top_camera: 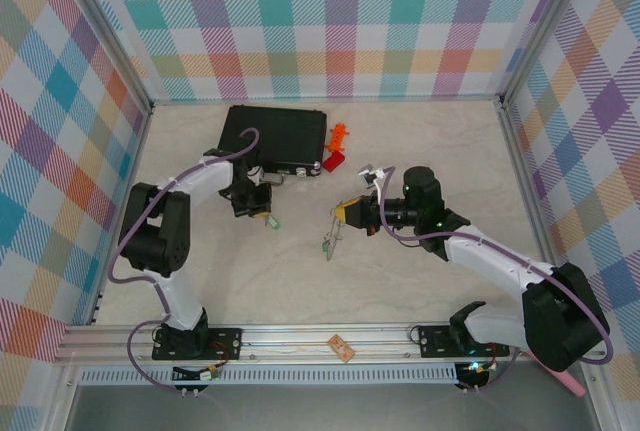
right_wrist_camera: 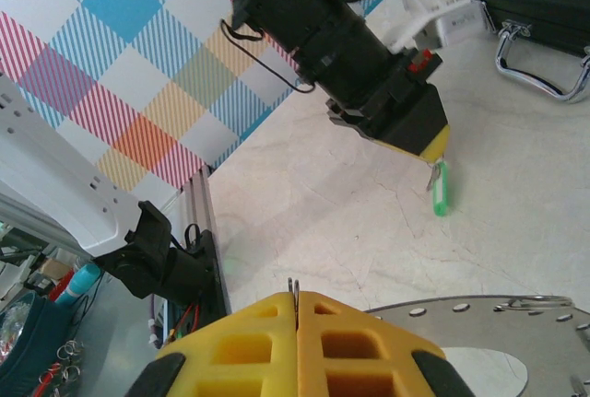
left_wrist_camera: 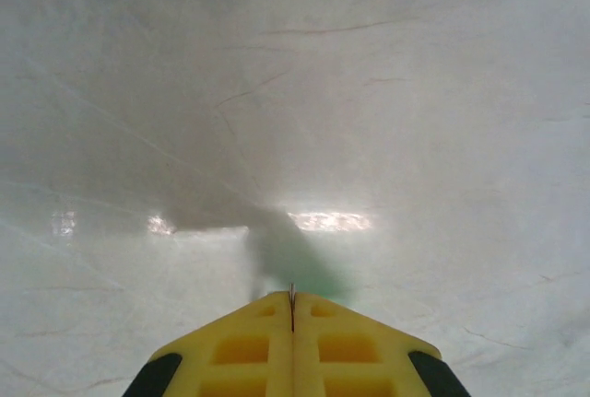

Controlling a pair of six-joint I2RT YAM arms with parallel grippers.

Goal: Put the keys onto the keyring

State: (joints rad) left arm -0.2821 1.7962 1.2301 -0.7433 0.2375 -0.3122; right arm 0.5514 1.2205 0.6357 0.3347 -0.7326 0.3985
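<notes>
One small silver key (right_wrist_camera: 439,180) w/ green plastic tag hung tag-down from left gripper (right_wrist_camera: 431,150). Its yellow pads were pressed tight together on key's metal end, above pale table (top_camera: 300,281), near black case (top_camera: 275,136). Keyring (right_wrist_camera: 479,316), flat thin grey metal w/ small holes along band, stuck out beside right gripper (right_wrist_camera: 295,297). Those pads were closed too, thin metal sliver pinched btwn them, prob. ring's edge. From above, ring dangled just under right gripper, apart from key.

The 2 arms reach inward, left pincer (top_camera: 262,214) and right pincer (top_camera: 344,214) each pressed closed, tips apart.
</notes>
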